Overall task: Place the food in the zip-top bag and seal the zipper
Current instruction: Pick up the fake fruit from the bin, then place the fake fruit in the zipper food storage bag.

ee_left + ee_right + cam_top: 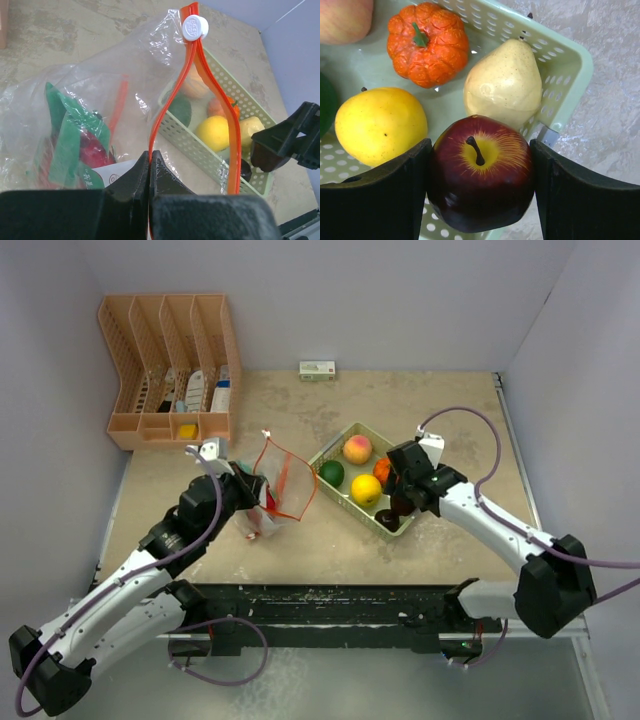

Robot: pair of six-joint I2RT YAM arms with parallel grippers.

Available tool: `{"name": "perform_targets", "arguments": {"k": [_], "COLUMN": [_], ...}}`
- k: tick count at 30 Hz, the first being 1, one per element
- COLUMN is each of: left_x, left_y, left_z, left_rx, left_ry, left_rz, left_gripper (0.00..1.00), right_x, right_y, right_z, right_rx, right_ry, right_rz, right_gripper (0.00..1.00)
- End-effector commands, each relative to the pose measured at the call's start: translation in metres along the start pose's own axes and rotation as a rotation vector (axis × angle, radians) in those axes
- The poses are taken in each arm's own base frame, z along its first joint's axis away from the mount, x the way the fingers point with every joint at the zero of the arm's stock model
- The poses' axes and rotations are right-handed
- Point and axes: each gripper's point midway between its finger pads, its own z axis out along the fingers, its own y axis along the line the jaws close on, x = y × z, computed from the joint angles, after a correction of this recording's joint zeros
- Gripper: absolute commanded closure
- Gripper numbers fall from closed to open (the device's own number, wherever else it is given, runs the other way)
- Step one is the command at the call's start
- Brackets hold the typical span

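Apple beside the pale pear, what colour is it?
Dark red apple, with yellow streaks around its stem; right wrist view shows it best.

Top view overhead, wrist views close — all share the tray point(568, 57)

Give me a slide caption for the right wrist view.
Right gripper pinching a dark red apple in the tray, beside a pear, a yellow fruit and a pumpkin.
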Motion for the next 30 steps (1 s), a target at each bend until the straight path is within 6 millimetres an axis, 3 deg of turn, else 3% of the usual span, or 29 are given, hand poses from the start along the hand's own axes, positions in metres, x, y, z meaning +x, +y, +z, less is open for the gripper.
{"name": "perform_targets", "arguments": {"k": [1, 4, 8, 11, 14, 17, 21, 26, 30], "left_x": [-0.022, -0.021, -0.021, -0.022, -0.023, -0.025, -0.028, -0.032, -0.041], "left_y": [-0.01, -0.01, -0.01, -0.011, -0.013, -0.014, -0.021, -0.03, -0.037], "left_z": [-0.003, -0.002, -0.001, 0.0, 0.0, 0.0, 0.0, -0.004, -0.011], "left_rx": [0.017, 0.013, 0.006, 0.004, 0.008, 0.008, 0.024, 0.058, 0.078], "left_ry": [-0.05, -0.05, -0.045, -0.043, -0.041, -0.038, -0.028, -0.019, -0.029], "left_rz": [0.0, 0.001, 0.005, 0.005, 0.002, 0.002, 0.0, -0.011, -0.017], "left_gripper": [1.0, 1.0, 1.0, 1.0, 1.0, 1.0, 1.0, 1.0, 1.0], "right_x": [-0.046, -0.086, -0.109, -0.112, -0.102, -0.088, -0.083, -0.078, -0.075], "right_y": [0.003, 0.03, 0.085, 0.131, 0.173, 0.207, 0.227, 0.251, 0.266], "right_z": [-0.04, -0.083, -0.147, -0.192, -0.231, -0.254, -0.262, -0.252, -0.231], "right_rx": [-0.07, -0.285, -0.697, -0.938, -1.066, -1.167, -1.24, -1.26, -1.203], "right_ry": [-0.115, -0.231, -0.32, -0.357, -0.406, -0.423, -0.431, -0.416, -0.417], "right_rz": [0.025, 0.013, -0.003, -0.046, -0.121, -0.174, -0.162, -0.169, -0.172], "right_gripper": [0.8, 0.82, 0.85, 0.87, 0.87, 0.87, 0.87, 0.86, 0.86]}}
